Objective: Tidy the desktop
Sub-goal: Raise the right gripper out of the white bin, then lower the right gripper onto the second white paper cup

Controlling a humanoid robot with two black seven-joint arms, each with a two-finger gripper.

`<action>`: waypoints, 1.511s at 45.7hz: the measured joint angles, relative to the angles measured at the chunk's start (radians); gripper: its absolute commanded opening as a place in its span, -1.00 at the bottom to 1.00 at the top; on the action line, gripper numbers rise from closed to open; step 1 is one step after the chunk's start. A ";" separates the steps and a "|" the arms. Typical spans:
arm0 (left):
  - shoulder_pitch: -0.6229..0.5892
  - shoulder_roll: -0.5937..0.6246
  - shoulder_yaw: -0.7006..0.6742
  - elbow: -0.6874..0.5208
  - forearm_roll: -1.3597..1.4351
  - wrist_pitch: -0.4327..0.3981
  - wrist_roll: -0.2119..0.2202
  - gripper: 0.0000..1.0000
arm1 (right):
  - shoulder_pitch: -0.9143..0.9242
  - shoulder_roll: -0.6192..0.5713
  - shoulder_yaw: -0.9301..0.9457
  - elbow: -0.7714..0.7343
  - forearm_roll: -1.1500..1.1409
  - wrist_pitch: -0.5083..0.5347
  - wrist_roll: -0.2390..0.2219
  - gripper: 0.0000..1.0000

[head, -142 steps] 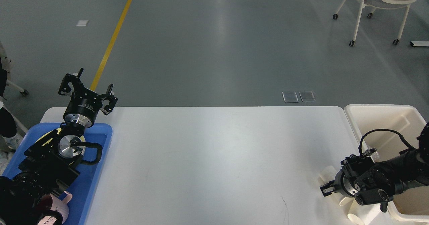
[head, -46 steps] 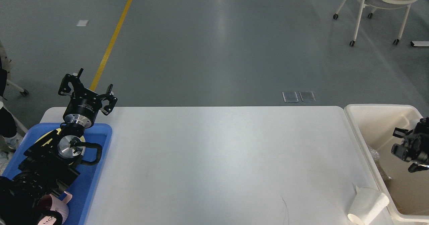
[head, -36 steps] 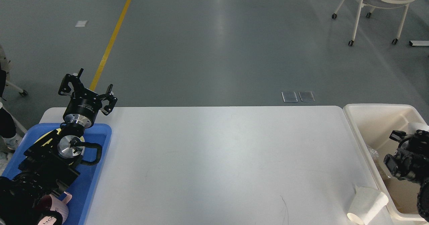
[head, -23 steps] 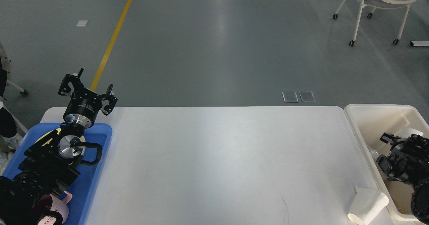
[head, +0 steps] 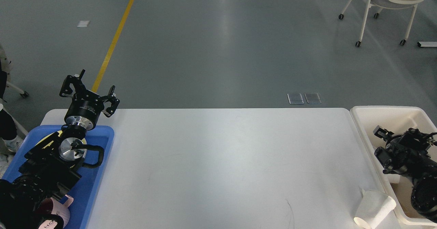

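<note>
The white desktop [head: 218, 160] fills the middle of the head view. One white paper cup [head: 375, 208] lies on its side at the desktop's front right corner, next to the bin. My left gripper [head: 89, 90] is open and empty, raised above the far end of the blue tray [head: 102, 154]. My right gripper [head: 404, 134] hangs over the cream-white bin [head: 385, 111], fingers spread, holding nothing that I can see. A white cup-like shape [head: 394, 178] shows in the bin below it.
The blue tray at the left holds a yellow plate [head: 51, 138] and a pink mug [head: 63, 208], mostly hidden by my left arm. A chair [head: 385, 3] stands on the floor far back right.
My right gripper moved from the cups at the desktop's front right up over the bin, then drifted left. The white cup seen at it half a second ago is now in the bin below it. The left arm is still.
</note>
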 measured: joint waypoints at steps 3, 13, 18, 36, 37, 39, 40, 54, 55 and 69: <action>0.000 0.000 0.000 0.000 0.000 0.000 0.000 0.99 | 0.043 0.003 0.000 0.000 -0.001 0.035 0.000 1.00; 0.000 0.000 0.000 0.000 0.000 0.000 0.000 0.99 | 0.214 -0.013 0.001 0.035 -0.001 0.221 0.010 1.00; 0.000 0.000 -0.001 0.000 0.000 0.000 0.000 0.99 | 0.348 -0.041 0.001 0.151 -0.002 0.321 0.012 1.00; 0.000 0.000 -0.001 0.000 -0.001 0.000 0.001 0.99 | 1.069 -0.208 0.005 1.288 -0.182 0.366 -0.002 1.00; 0.000 0.000 -0.001 0.000 -0.001 0.000 0.001 0.99 | 1.099 -0.200 0.003 1.328 -0.182 0.368 -0.003 1.00; 0.000 0.000 -0.001 0.000 0.000 0.000 0.001 0.99 | 1.159 -0.170 -0.001 1.399 -0.173 0.378 -0.005 1.00; 0.001 0.000 -0.001 0.000 0.000 0.000 0.001 0.99 | 1.182 -0.154 -0.004 1.422 -0.165 0.386 -0.007 1.00; 0.001 0.000 -0.001 0.000 0.000 0.000 0.001 0.99 | 1.348 0.010 -0.014 1.515 0.057 0.534 -0.017 1.00; 0.001 0.000 -0.001 0.000 0.000 0.000 0.001 0.99 | 1.343 0.011 -0.019 1.514 0.057 0.531 -0.017 1.00; 0.001 0.000 -0.002 0.000 0.000 0.000 0.000 0.99 | 1.152 -0.047 -0.285 1.515 0.014 0.356 -0.018 1.00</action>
